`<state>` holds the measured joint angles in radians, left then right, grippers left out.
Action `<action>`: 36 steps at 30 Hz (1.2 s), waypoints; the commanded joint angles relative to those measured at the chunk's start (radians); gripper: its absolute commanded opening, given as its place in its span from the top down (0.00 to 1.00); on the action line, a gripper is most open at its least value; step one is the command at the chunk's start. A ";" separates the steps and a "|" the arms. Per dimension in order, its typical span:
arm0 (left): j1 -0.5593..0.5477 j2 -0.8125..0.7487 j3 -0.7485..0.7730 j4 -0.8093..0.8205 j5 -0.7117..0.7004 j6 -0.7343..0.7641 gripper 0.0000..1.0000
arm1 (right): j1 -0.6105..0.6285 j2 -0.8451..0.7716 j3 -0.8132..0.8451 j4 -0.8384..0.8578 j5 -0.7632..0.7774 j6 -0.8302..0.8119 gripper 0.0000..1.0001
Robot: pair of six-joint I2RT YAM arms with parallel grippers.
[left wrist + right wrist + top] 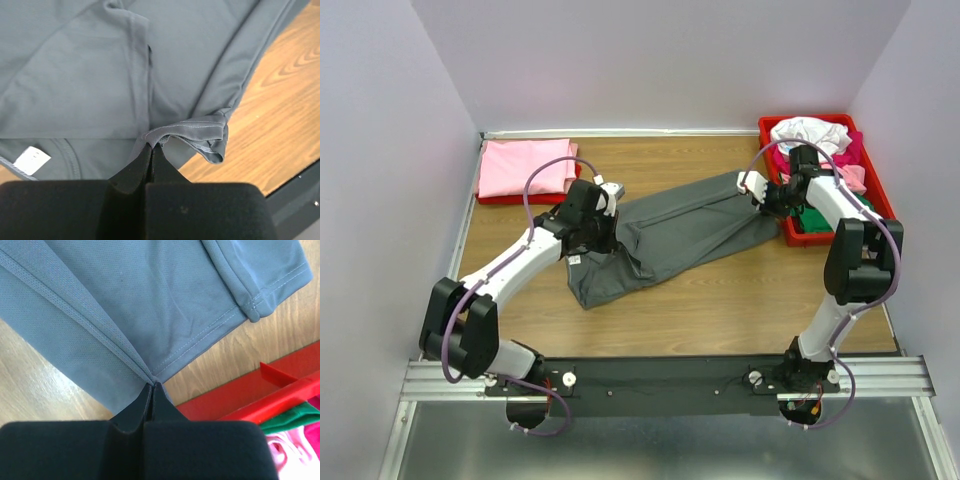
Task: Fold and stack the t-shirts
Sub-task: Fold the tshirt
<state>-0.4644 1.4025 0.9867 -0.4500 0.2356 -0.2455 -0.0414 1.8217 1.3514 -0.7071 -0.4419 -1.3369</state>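
Top view: dark grey t-shirt lies stretched diagonally across the table, between both arms. Folded pink t-shirt far left; red tray far right.
Left wrist: left gripper pinches a bunched hem fold.
Right wrist: right gripper pinches the shirt's seamed edge, near the tray.

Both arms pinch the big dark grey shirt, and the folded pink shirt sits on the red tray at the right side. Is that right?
Not quite. The left tool and right tool do pinch the large dark grey cloth t-shirt, but the folded pink t-shirt lies on the red plastic tray at the far left, as the top view shows.
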 commanded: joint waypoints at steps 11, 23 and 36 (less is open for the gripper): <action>0.030 0.072 0.102 -0.003 -0.047 0.055 1.00 | -0.006 0.040 0.028 0.034 -0.001 0.038 0.99; 0.072 0.127 0.118 0.019 -0.071 0.063 1.00 | -0.006 0.063 0.040 0.047 0.015 0.068 0.99; 0.073 0.099 0.130 0.028 -0.110 0.049 1.00 | -0.008 0.082 0.058 0.060 0.025 0.114 0.99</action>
<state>-0.3985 1.5238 1.1049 -0.4385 0.1692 -0.1986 -0.0414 1.8782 1.3815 -0.6693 -0.4332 -1.2488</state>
